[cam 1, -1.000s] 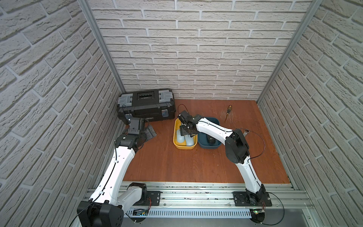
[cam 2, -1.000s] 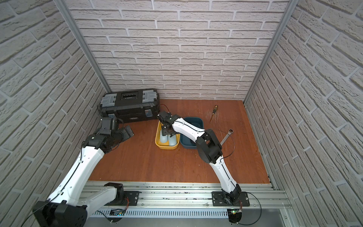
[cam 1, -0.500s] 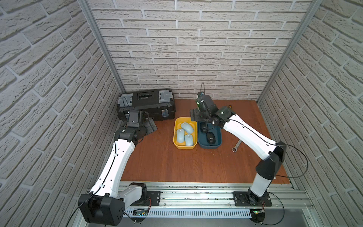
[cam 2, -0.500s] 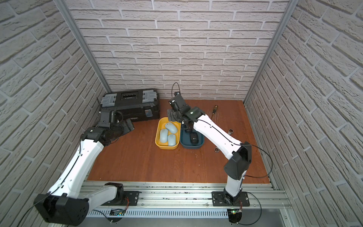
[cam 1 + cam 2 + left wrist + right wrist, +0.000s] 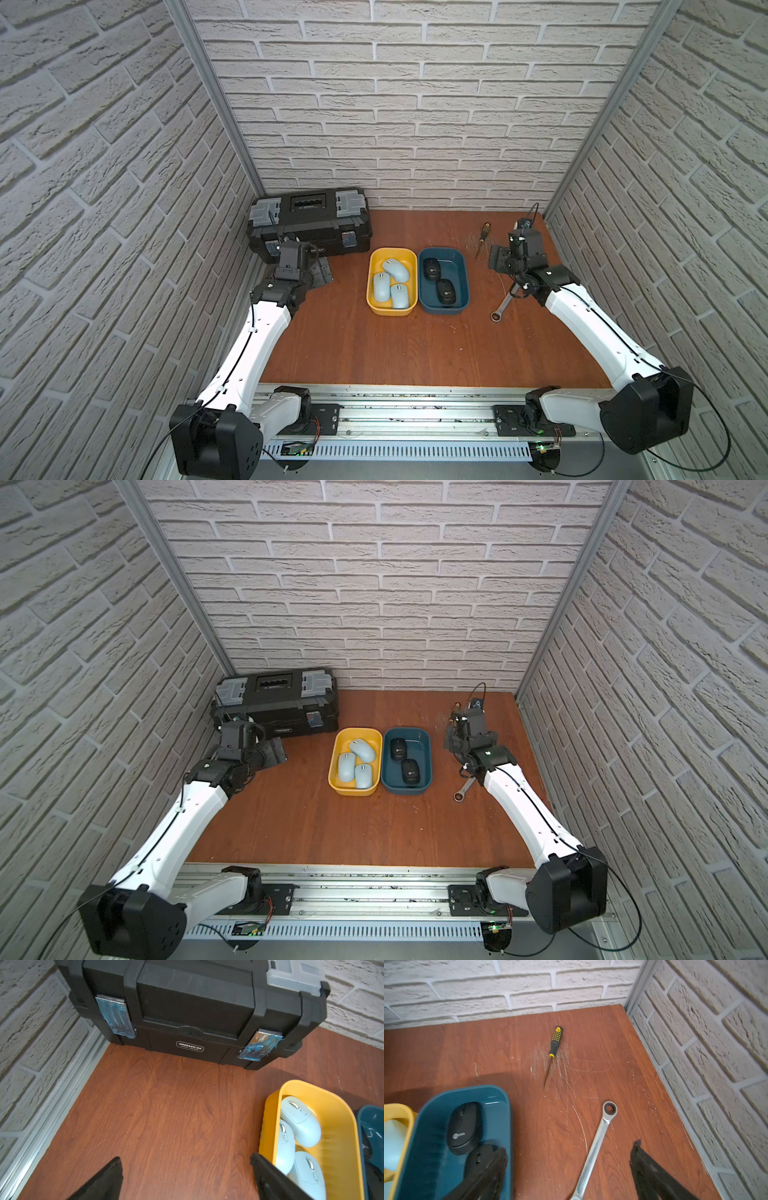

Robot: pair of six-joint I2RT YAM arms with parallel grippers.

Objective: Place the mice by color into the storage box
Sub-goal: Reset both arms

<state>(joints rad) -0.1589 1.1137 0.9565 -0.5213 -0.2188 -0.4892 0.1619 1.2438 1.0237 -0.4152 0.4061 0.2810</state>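
Note:
Three pale blue mice (image 5: 397, 269) lie in the yellow tray (image 5: 392, 249) of the storage box. Two black mice (image 5: 431, 269) lie in the dark blue tray (image 5: 442, 250) beside it. Both top views show this, with the yellow tray (image 5: 359, 730) to the left of the blue one. My right gripper (image 5: 496, 259) hangs open and empty just right of the blue tray, above the wrench (image 5: 598, 1140). The right gripper (image 5: 569, 1146) also shows a black mouse (image 5: 465, 1124). My left gripper (image 5: 185, 1158) stands open and empty over bare wood, left of the yellow tray (image 5: 270, 1118).
A black toolbox (image 5: 309, 226) stands shut at the back left, close ahead of the left gripper (image 5: 320, 272). A yellow-handled screwdriver (image 5: 482, 239) and the silver wrench (image 5: 503, 307) lie right of the trays. Brick walls close in three sides.
My right arm has swung from over the yellow tray, past the back of the blue tray, out to the right of both. The left arm has barely shifted.

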